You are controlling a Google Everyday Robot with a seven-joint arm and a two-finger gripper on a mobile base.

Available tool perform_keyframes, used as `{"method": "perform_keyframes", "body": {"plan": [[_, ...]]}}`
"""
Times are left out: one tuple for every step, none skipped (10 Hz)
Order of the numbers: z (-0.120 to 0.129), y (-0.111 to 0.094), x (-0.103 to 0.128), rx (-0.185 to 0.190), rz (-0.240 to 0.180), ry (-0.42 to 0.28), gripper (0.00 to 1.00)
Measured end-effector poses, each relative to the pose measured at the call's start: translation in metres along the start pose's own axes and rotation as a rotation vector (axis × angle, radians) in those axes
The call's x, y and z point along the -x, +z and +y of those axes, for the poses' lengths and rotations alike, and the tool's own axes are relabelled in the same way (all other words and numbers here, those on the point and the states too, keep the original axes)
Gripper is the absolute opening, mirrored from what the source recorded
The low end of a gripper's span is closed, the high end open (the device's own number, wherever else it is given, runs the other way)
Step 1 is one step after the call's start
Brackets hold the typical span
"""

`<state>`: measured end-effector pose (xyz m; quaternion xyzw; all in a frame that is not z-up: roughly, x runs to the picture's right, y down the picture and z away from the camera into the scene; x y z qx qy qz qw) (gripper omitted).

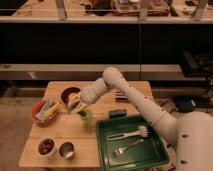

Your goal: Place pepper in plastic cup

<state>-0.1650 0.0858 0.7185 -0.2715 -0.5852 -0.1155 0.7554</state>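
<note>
The plastic cup (85, 117) is small, round and light yellow-green. It stands upright near the middle of the wooden table (60, 131). My gripper (76, 104) is at the end of the white arm that reaches in from the right. It hangs just above and to the left of the cup's rim. A small dark green shape, likely the pepper (80, 111), shows at the gripper's lower end right over the cup. I cannot tell whether it is held.
A dark red bowl (70, 93) stands behind the gripper and an orange bowl (44, 111) with items to its left. A white cup with brown contents (46, 146) and a metal cup (66, 149) stand front left. A dark block (117, 113) lies beside a green tray (155, 150) holding a brush and a fork.
</note>
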Motion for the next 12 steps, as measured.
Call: {"method": "perform_keyframes", "body": {"plan": [[0.001, 0.001, -0.003, -0.001, 0.007, -0.003, 0.21], [0.001, 0.000, -0.008, -0.004, 0.011, -0.011, 0.31], [0.001, -0.001, -0.012, -0.005, 0.013, -0.024, 0.43], [0.000, 0.000, -0.017, -0.002, 0.012, -0.031, 0.53], [0.000, 0.002, -0.020, 0.002, 0.008, -0.038, 0.63], [0.000, 0.003, -0.023, 0.003, 0.005, -0.049, 0.73], [0.001, 0.002, -0.024, -0.002, 0.000, -0.066, 0.79], [0.002, -0.002, -0.024, -0.006, -0.002, -0.084, 0.80], [0.002, -0.010, -0.022, -0.010, 0.006, -0.120, 0.80], [0.002, -0.015, -0.021, -0.009, 0.014, -0.140, 0.80], [0.002, -0.019, -0.020, -0.010, 0.020, -0.147, 0.80], [0.004, -0.019, -0.022, -0.011, 0.020, -0.144, 0.80]]}}
